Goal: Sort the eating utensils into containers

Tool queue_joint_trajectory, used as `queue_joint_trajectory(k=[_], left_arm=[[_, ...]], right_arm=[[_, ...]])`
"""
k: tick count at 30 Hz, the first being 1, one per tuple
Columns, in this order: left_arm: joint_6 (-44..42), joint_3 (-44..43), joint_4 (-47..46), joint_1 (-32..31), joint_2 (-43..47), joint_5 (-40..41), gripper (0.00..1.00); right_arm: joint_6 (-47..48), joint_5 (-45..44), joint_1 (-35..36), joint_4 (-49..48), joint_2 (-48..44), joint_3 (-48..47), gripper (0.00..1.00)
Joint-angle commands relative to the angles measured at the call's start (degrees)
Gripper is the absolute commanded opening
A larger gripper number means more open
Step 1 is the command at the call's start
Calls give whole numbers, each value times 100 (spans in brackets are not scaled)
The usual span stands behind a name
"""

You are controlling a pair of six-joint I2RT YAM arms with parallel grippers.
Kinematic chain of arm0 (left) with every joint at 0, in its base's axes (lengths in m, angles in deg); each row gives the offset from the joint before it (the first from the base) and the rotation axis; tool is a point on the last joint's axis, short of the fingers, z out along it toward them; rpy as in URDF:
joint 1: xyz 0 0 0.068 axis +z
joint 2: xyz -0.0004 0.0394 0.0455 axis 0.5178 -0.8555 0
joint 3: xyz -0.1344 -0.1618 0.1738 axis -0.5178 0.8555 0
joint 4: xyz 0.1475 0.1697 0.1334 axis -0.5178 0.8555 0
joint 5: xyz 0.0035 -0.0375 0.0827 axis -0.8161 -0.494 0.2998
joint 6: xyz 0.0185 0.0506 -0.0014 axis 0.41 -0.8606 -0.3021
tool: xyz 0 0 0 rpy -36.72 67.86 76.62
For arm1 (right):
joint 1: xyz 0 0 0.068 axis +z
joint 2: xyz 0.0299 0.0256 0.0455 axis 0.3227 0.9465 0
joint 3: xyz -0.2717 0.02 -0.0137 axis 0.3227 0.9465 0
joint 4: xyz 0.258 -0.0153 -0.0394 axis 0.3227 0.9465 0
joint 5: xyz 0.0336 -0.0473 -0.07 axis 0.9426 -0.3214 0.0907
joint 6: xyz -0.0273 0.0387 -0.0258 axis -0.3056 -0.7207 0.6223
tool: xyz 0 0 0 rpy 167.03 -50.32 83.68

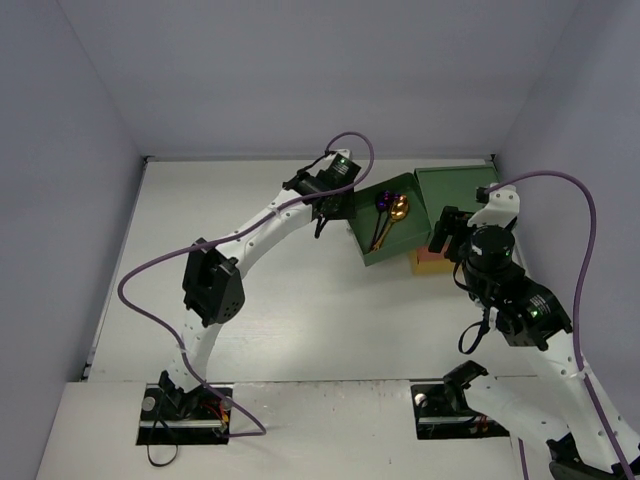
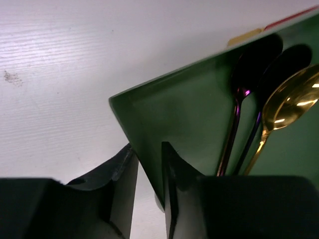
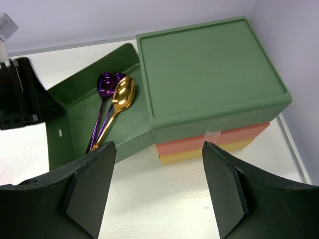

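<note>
The containers form one block [image 1: 455,185] with a green top [image 3: 209,64], a red-orange middle drawer [image 3: 214,139] and a yellow bottom drawer [image 3: 199,153]. The green drawer [image 1: 385,240] is pulled out and swung to the left. In it lie two purple spoons [image 3: 104,83] and a gold spoon [image 3: 123,94]. My left gripper [image 1: 325,207] is closed on the drawer's left wall [image 2: 148,152], one finger on each side. My right gripper [image 3: 157,145] is open and empty, above the table in front of the block. No other utensils show.
White table with grey walls behind and at both sides. The block stands in the far right corner close to the right wall. My left arm [image 1: 215,280] reaches diagonally across the table's middle. A purple cable [image 1: 585,230] loops over my right arm.
</note>
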Motion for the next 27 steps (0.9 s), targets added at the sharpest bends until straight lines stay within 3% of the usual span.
queue_joint_trajectory(k=[1, 4, 11, 18, 27], left_arm=[[-101, -735, -168, -69, 194, -15, 9], [-321, -1106, -168, -129, 104, -13, 0], [-396, -1926, -150, -223, -259, -201, 0], [538, -1561, -159, -283, -146, 213, 0], [937, -1435, -135, -326, 183, 1150, 0]], right_arm=[[48, -238, -46, -289, 6, -76, 68], [46, -281, -56, -289, 71, -104, 68], [62, -366, -93, -280, 281, -311, 68], [-33, -725, -327, -289, 896, -564, 68], [-201, 18, -1444, -297, 1530, -975, 68]])
